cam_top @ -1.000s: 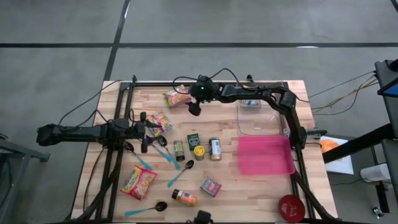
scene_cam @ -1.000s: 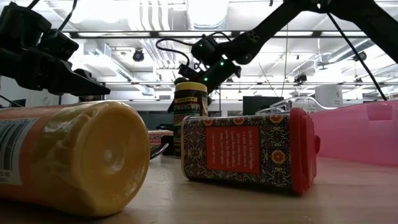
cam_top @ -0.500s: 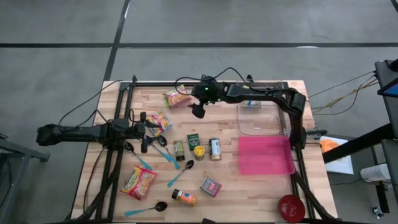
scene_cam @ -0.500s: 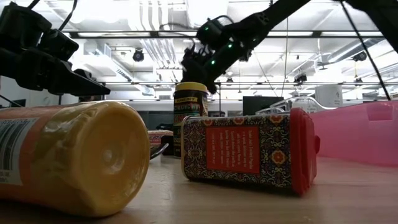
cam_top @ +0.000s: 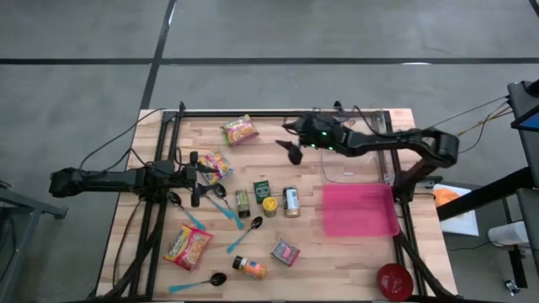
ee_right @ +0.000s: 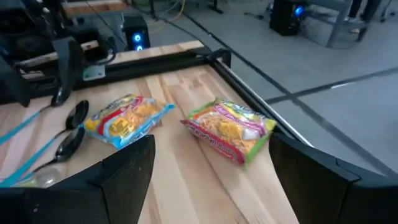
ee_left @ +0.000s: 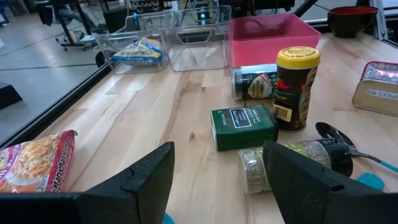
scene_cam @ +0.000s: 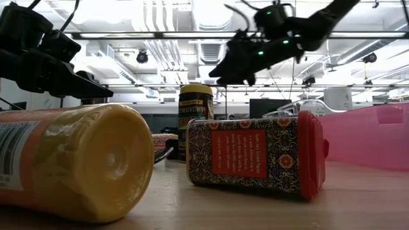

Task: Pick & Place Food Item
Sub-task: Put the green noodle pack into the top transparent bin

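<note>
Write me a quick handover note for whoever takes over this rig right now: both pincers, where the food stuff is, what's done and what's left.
Right pincer: open, empty, in the air over bare wood beside the clear bin.
Left pincer: open, empty, waiting at the table's left side by the candy bag.
Food: noodle packet near the far edge; a second noodle packet at the near left; jars, cans and a green box mid-table.
Done: one packet already lies in the clear bin. The pink bin is empty.
Left: nothing is held; the remaining food on the table is yet to be picked.

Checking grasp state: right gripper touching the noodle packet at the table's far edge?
Apart. High view shows the right gripper well clear of the noodle packet, bare wood between them.
</note>
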